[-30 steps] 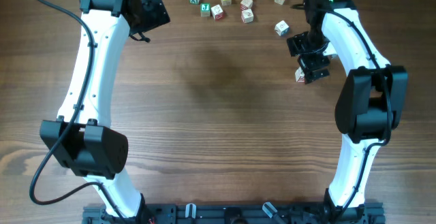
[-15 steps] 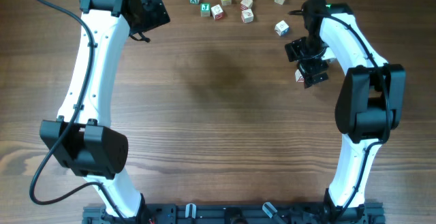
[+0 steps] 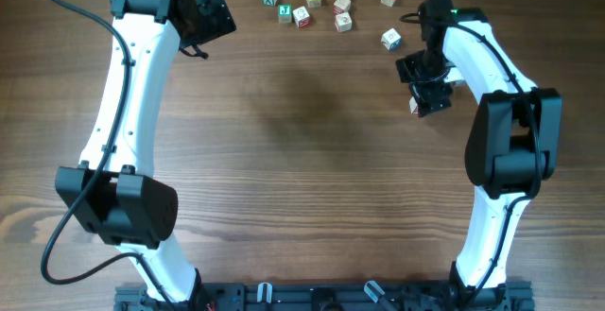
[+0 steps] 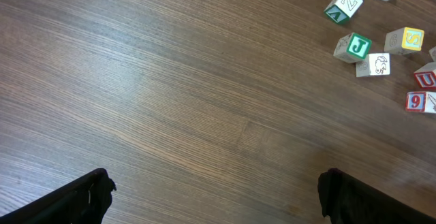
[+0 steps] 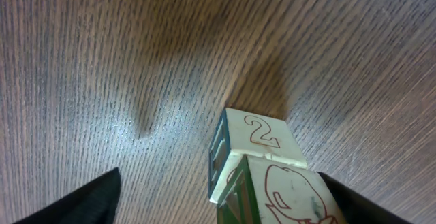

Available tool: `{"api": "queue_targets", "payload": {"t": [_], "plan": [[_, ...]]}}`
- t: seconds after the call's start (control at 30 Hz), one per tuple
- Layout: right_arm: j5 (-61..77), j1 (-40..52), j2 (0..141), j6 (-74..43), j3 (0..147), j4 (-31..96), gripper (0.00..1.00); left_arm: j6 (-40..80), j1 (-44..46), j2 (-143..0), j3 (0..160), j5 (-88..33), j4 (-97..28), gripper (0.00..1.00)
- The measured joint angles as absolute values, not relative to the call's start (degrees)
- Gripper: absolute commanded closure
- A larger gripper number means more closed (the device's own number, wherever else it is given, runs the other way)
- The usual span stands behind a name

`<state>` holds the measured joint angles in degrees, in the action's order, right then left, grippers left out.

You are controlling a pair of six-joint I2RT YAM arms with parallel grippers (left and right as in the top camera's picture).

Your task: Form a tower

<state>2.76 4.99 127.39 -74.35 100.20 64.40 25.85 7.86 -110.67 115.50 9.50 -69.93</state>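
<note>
Overhead looks straight down on the whole table [image 3: 302, 160]. Left wrist looks down from well above, sharing the loose cubes [image 4: 359, 46] at its 2 o'clock, overhead's 12. Right wrist sits close over the tower [image 5: 262, 156], overhead's 3 o'clock

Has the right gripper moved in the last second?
Yes: the right gripper shifted slightly down-left in the overhead view.

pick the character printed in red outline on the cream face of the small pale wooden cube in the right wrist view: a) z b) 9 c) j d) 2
d: in the right wrist view the small pale wooden cube shows a red-outlined 2 on its cream face, right next to a second wooden cube that carries a red line drawing.
</note>
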Motion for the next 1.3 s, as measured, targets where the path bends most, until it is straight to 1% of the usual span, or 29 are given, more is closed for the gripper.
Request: {"api": "queue_targets", "payload": {"t": [0.07,0.37,0.47,0.53,0.63,0.77,0.83,0.93,1.07,1.3], "plan": [[2.76,4.99,127.39,-74.35,100.20,64.40,0.19,25.85,7.86,-110.67,115.50,9.50,-69.93,0.00],[2.72,4.99,127.39,-74.35,100.18,64.40,0.20,25.85,7.86,-110.67,115.50,9.50,-69.93,0.00],[2.52,4.99,127.39,-74.19,100.07,64.42,0.19,25.85,7.86,-110.67,115.50,9.50,-69.93,0.00],[2.20,4.99,127.39,-74.00,99.09,63.46,0.16,25.85,7.86,-110.67,115.50,9.50,-69.93,0.00],[2.07,4.93,126.89,-73.84,98.10,61.78,0.16,25.85,7.86,-110.67,115.50,9.50,-69.93,0.00],[2.07,4.93,126.78,-73.84,98.00,61.60,0.21,25.85,7.86,-110.67,115.50,9.50,-69.93,0.00],[2.07,4.93,126.76,-73.82,97.95,61.63,0.21,25.85,7.86,-110.67,115.50,9.50,-69.93,0.00],[2.11,4.93,126.76,-73.65,97.95,61.67,0.04,25.85,7.86,-110.67,115.50,9.50,-69.93,0.00],[2.15,4.95,126.76,-73.43,97.95,62.04,0.00,25.85,7.86,-110.67,115.50,9.50,-69.93,0.00],[2.59,4.95,126.76,-73.43,97.84,62.08,0.01,25.85,7.86,-110.67,115.50,9.50,-69.93,0.00]]}}
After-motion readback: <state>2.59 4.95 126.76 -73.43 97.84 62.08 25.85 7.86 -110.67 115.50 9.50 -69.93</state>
